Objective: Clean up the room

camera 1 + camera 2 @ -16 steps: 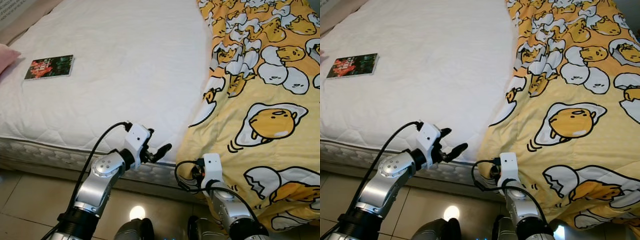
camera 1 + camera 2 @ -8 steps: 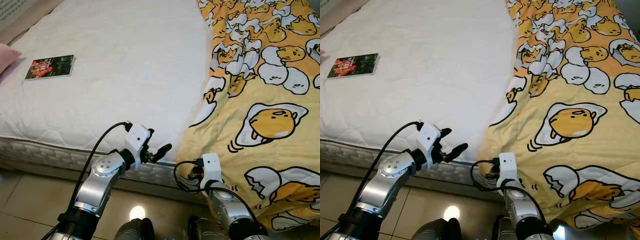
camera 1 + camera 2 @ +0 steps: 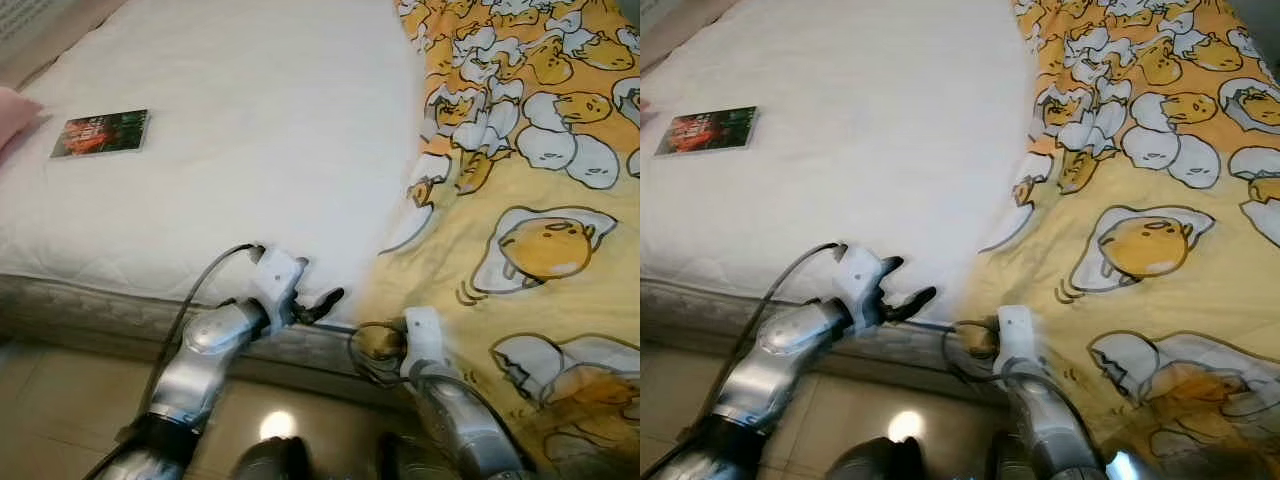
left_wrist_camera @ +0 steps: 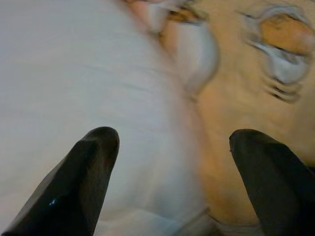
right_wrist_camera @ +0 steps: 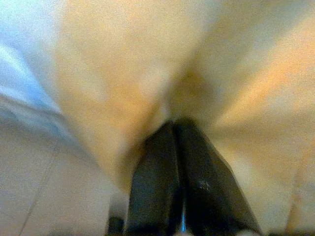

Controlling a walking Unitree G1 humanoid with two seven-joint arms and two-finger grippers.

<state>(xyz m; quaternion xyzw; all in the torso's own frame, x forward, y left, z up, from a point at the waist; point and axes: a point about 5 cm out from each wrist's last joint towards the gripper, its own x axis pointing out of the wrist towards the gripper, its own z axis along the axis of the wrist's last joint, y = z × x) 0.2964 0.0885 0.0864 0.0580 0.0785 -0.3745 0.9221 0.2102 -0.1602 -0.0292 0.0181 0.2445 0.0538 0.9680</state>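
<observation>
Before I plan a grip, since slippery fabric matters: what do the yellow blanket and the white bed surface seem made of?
Yellow blanket: soft printed cloth, matte, likely cotton or polyester; it creases and drapes over the edge. White mattress cover: quilted fabric, matte, with faint stitched diamonds. The right tool is pinched shut on the blanket.

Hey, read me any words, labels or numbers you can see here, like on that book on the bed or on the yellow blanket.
None can be read.
Book on the white mattress: its dark cover with red shapes may carry a title, but it is too small and blurred to read.
Yellow blanket: cartoon egg figures, no lettering that can be made out.
Left pincer and right pincer: no markings legible.
</observation>
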